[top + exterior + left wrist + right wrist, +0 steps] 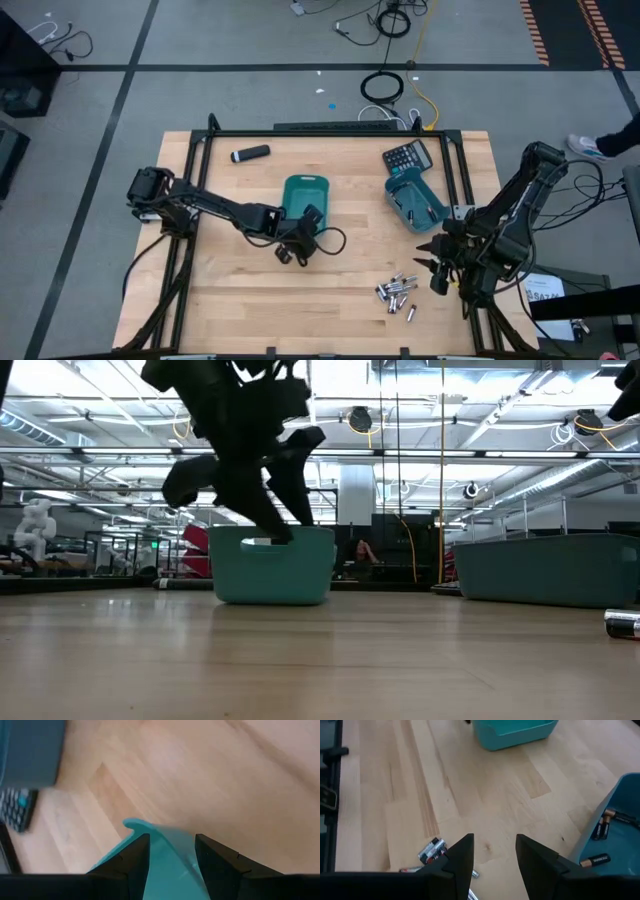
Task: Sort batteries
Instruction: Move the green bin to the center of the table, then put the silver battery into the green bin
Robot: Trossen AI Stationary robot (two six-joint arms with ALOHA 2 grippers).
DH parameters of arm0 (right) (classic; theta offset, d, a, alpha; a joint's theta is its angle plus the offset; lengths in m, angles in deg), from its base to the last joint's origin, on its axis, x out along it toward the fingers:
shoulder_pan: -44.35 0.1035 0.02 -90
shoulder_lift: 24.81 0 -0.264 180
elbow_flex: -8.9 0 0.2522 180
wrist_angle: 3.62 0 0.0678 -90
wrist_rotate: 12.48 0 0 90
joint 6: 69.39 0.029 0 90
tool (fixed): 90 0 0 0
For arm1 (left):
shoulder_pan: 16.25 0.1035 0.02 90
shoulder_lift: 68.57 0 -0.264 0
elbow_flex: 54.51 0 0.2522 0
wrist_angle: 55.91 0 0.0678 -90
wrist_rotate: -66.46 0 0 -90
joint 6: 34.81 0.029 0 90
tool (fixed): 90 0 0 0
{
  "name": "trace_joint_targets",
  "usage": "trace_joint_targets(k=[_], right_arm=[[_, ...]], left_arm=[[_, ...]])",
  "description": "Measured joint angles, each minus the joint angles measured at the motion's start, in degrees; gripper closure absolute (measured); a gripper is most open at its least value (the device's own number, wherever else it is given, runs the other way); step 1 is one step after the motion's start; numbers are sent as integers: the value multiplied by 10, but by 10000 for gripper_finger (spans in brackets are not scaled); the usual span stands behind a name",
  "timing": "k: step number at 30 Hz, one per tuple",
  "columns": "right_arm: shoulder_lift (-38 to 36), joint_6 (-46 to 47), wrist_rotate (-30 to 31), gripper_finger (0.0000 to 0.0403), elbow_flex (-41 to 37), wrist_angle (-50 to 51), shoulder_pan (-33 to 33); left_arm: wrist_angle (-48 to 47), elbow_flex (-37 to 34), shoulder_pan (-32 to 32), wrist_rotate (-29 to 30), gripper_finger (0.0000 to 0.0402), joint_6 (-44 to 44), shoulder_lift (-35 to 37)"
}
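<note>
Several small batteries lie loose on the wood near the table's front right; they also show as the batteries in the right wrist view. One teal bin stands mid-table. A second teal bin, at the right, holds a few batteries. My left gripper hangs open at the middle bin's near right corner. My right gripper stands open above bare wood, right of the loose batteries, and nothing lies between its fingers. My left gripper slants down over the middle bin's near right corner, and the teal rim fills the gap between the two fingers. I cannot tell whether the fingers touch the rim. The bin stands flat on the table.
A dark calculator lies beyond the right bin. At the far left lies a black cylinder with a white tip. One battery lies at the right of the low view. Bare wood stretches across the table's near left.
</note>
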Motion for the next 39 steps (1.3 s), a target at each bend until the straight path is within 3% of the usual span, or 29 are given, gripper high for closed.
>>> trace_joint_targets(k=[3, 8, 16, 21, 29, 39], right_arm=[[9, 13, 4, 266, 0, -3, 0], [43, 18, 16, 266, 0, -36, 0], [95, 18, 26, 266, 0, -98, 0], [95, 18, 12, 266, 2, -94, 0], [91, 41, 10, 266, 22, -16, 9], [87, 106, 13, 266, 22, 29, 37]], left_arm=[[-3, 12, -5, -23, 233, -109, 0], [-41, 39, -5, -136, 233, -278, 0], [-70, 114, -3, -103, 233, -458, 0], [-70, 169, -26, -98, 233, -485, -48], [-122, 325, -51, -120, 233, -491, -201], [-53, 432, -60, -146, 233, -434, -320]])
